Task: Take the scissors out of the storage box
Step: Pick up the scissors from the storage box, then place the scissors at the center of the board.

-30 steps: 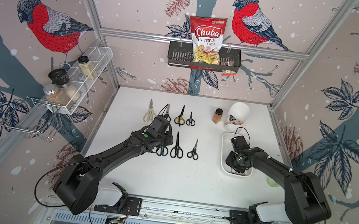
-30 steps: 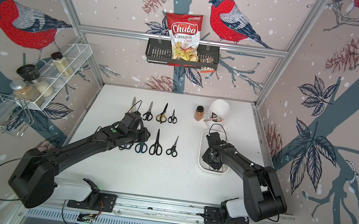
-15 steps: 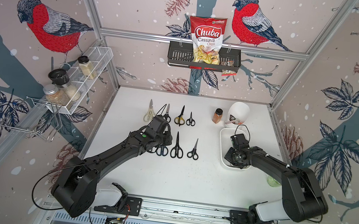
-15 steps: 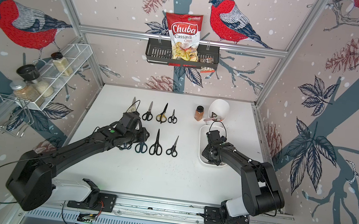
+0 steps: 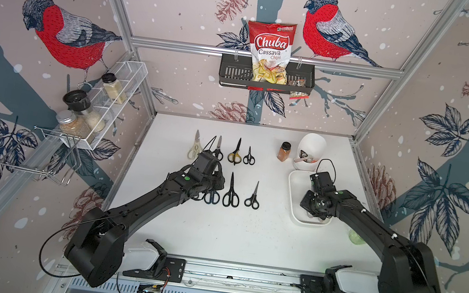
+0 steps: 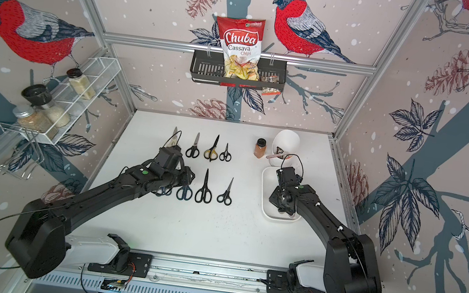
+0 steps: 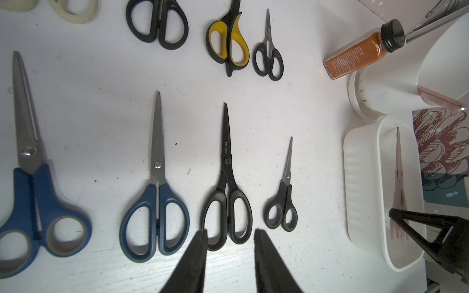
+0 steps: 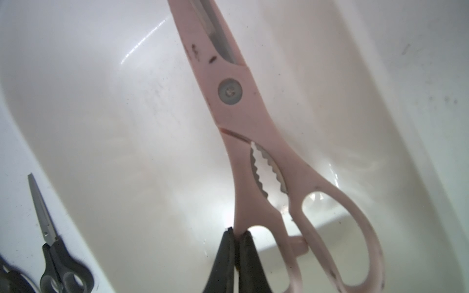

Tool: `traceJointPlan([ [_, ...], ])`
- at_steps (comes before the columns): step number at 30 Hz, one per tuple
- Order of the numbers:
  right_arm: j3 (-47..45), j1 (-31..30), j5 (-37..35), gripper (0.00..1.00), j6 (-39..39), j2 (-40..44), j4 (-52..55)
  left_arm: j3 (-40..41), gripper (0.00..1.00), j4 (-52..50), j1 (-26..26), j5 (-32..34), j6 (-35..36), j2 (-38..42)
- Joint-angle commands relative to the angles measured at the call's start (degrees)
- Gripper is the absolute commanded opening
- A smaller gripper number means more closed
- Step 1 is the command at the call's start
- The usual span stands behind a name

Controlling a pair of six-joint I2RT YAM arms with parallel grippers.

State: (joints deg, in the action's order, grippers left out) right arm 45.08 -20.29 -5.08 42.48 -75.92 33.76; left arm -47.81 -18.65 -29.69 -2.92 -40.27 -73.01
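- While inside the box (image 8: 88, 126), at the table's (image 5: 246, 233) 3 o'clock, pink scissors (image 8: 243, 114) are clamped by the right gripper (image 8: 237, 232);
- left gripper (image 7: 229, 232) parted, empty, above black scissors (image 7: 225, 165).

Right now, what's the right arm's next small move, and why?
Probably a straight lift: the right hand is shut on a handle loop of the pink scissors, the only pair lying in the storage box, whose walls would block a sideways drag.
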Motion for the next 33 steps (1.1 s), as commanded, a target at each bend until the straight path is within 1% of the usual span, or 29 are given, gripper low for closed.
traceJointPlan([
  [1, 0.75, 0.16, -0.79, 0.00, -1.35, 0.79, 2.25, 0.35, 0.36, 0.71, 0.21, -0.51, -0.60, -0.11],
  [7, 2.28, -0.25, 0.13, 0.00, -1.02, 3.57, 2.78, 1.39, 0.36, 1.52, 0.32, -0.08, -1.19, 0.18],
  [10, 4.79, -1.99, 0.11, 0.00, -0.02, 5.16, 3.79, 2.38, 0.36, 2.24, 1.46, -0.54, -1.65, 0.66],
  [13, 7.98, -6.51, 0.20, 0.00, 2.40, 5.70, 4.14, 4.54, 0.36, 3.94, 3.87, -1.85, -2.76, 1.99],
  [16, 10.73, -13.77, 0.69, 0.00, 6.12, 4.39, 3.18, 6.48, 0.36, 4.43, 6.78, -2.53, -3.12, 3.85],
  [20, 13.08, -22.37, 1.71, 0.00, 11.44, -0.53, 1.58, 8.37, 0.35, 3.00, 10.32, -1.67, -2.58, 7.70],
  [23, 12.37, -25.58, 3.10, 0.00, 15.40, -2.32, -1.97, 9.85, 0.35, 1.90, 12.58, -0.29, -2.28, 11.30],
  [26, 11.08, -25.81, 5.02, 0.00, 17.96, -4.74, -5.03, 11.27, 0.36, 1.30, 14.13, 1.42, -2.18, 14.74],
  [30, 11.61, -24.68, 3.59, 0.00, 19.91, -9.32, -4.88, 12.70, 0.36, 1.12, 15.08, 3.90, -2.19, 18.94],
  [33, 11.35, -22.79, 4.13, 0.00, 20.45, -11.93, -6.93, 13.27, 0.37, 1.13, 15.15, 4.75, -1.82, 21.07],
])
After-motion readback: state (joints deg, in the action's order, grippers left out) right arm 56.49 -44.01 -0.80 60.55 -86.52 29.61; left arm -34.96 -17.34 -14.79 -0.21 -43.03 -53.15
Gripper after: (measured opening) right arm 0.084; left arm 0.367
